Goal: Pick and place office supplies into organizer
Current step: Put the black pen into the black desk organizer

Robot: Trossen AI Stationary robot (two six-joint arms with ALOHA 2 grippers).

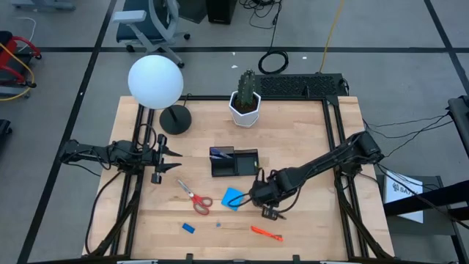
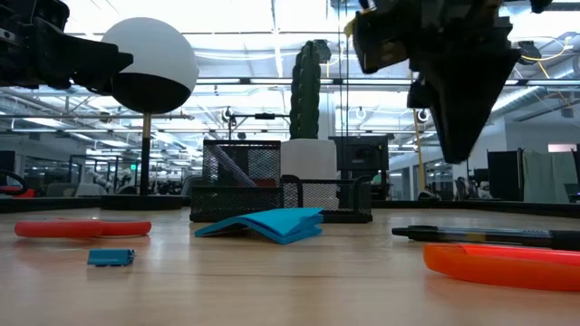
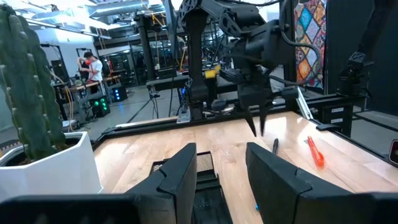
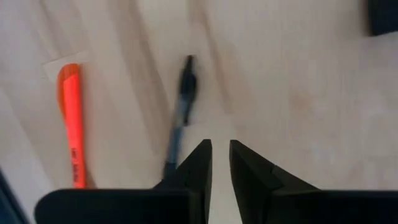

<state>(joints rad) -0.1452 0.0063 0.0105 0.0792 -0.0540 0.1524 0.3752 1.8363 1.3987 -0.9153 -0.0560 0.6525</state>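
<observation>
My right gripper [image 1: 268,213] [image 4: 221,152] hovers above the table, pointing down, its fingers a narrow gap apart with nothing between them. The black pen [image 4: 183,106] [image 1: 273,215] lies flat just beside its fingers, and the orange pen [image 4: 71,124] [image 1: 266,233] lies farther toward the near edge. The bright blue pad [image 1: 233,198], the red-handled scissors [image 1: 195,196] and the tiny blue block [image 1: 189,228] lie on the table. The black organizer [image 1: 234,162] stands mid-table with a marker in it. My left gripper [image 1: 176,158] waits open at the left.
A white-potted cactus [image 1: 246,99] stands at the far edge, behind the organizer. A lamp with a white globe [image 1: 155,81] and a round black base [image 1: 174,119] stands far left. Bare wood lies between the organizer and the right edge.
</observation>
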